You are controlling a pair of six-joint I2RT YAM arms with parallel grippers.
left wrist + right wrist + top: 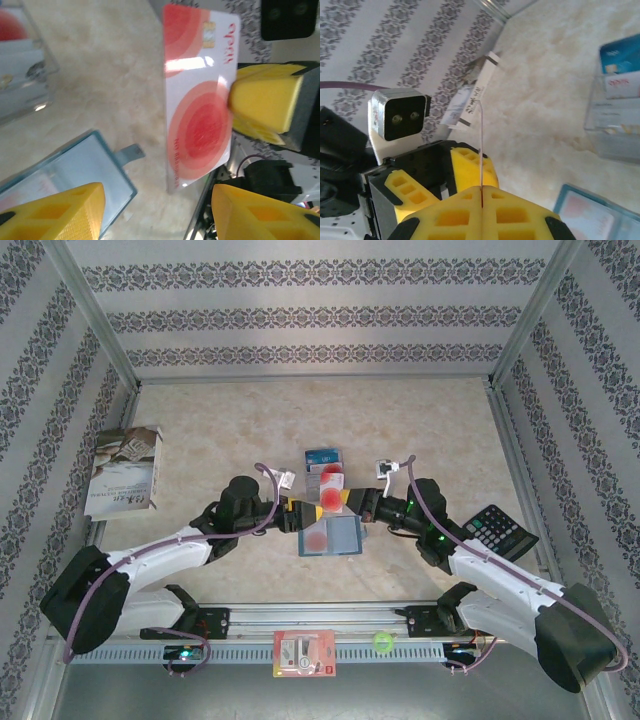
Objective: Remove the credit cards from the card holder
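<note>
On the table (pixel 220 430) you've got the card holder (pixel 342 537) lying open and flat near the middle, right below where the two arms meet. Job is partly done, call it past halfway. Just behind the holder sits a clear box (pixel 615 137) with a blue card (pixel 620 52) and a second red-and-white card (pixel 622 82) already in it. The left gripper (pixel 157 210) hangs over the holder's edge with jaws apart and nothing between them. The right gripper (pixel 481 192) is clamped tight on the red-and-white card (pixel 200 100), pinching it at one long edge and holding it up off the table, clear of the holder. So that one is out but not put down. What's left, as I read it: drop this card somewhere, likely the box, then go back for the holder's left pocket, where a reddish patch (pixel 318 537) looks like another card inside. Hard to tell: the right pocket looks pale and may be empty, or may hide a grey card under the plastic. You can't count the box's cards for sure, since only the top strips show. The held card is edge-on from the right wrist, just a thin line. The holder is cut off in both wrist views. Print on the cards is too blurred to read.
</note>
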